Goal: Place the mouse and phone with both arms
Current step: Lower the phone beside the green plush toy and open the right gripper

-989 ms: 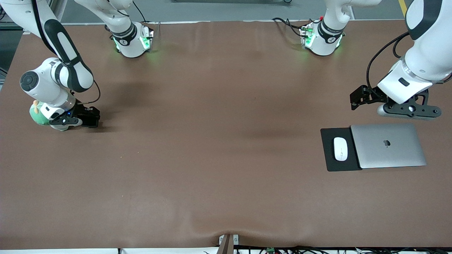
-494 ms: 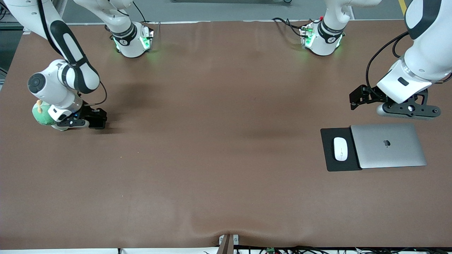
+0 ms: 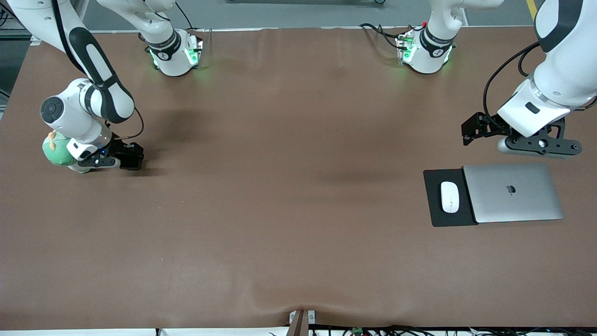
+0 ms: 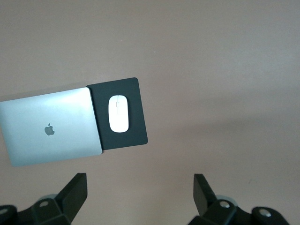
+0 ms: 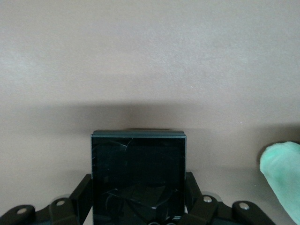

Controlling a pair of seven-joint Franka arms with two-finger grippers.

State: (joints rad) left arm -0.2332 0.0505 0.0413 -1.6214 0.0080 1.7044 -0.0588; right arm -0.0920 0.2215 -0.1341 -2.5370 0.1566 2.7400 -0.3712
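Note:
The white mouse (image 3: 449, 196) lies on a black mat (image 3: 433, 212) toward the left arm's end of the table; it also shows in the left wrist view (image 4: 118, 114). My left gripper (image 3: 473, 127) hangs open and empty over bare table beside the mat; its own view shows its jaws spread wide (image 4: 139, 183). My right gripper (image 3: 127, 157) is shut on the black phone (image 5: 138, 164), low over the table at the right arm's end. The phone (image 3: 133, 156) sticks out past the fingers.
A closed silver laptop (image 3: 513, 192) lies partly over the mat, also seen in the left wrist view (image 4: 51, 126). A green plush toy (image 3: 53, 151) sits right beside the right gripper and shows in the right wrist view (image 5: 283, 173). The brown table cover (image 3: 289, 186) is smooth at its near edge.
My right arm has carried the phone a little away from the plush toy, toward the table's middle. The left arm has barely moved.

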